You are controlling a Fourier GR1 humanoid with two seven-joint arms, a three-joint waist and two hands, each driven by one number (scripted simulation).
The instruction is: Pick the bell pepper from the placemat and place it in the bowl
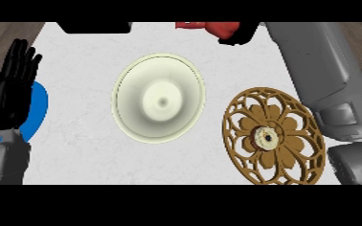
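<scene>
The pepper (222,28) is seen clamped in the right robot hand (240,38), beyond the bowl (159,98) on its far right. The left robot hand (17,84) is rested open, left of the bowl. If the pepper were released here, the bowl would likely be missed and the desk (84,148) struck.

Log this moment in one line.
right hand: holds pepper, top edge | bowl: empty | placemat: no pepper | left hand: resting open, left edge

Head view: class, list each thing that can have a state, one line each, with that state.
bell pepper: held, off the placemat, not in the bowl
bowl: upright, empty
placemat: flat, bears no pepper
right hand: shut on the bell pepper
left hand: open, resting at the left edge, fingers up
</scene>
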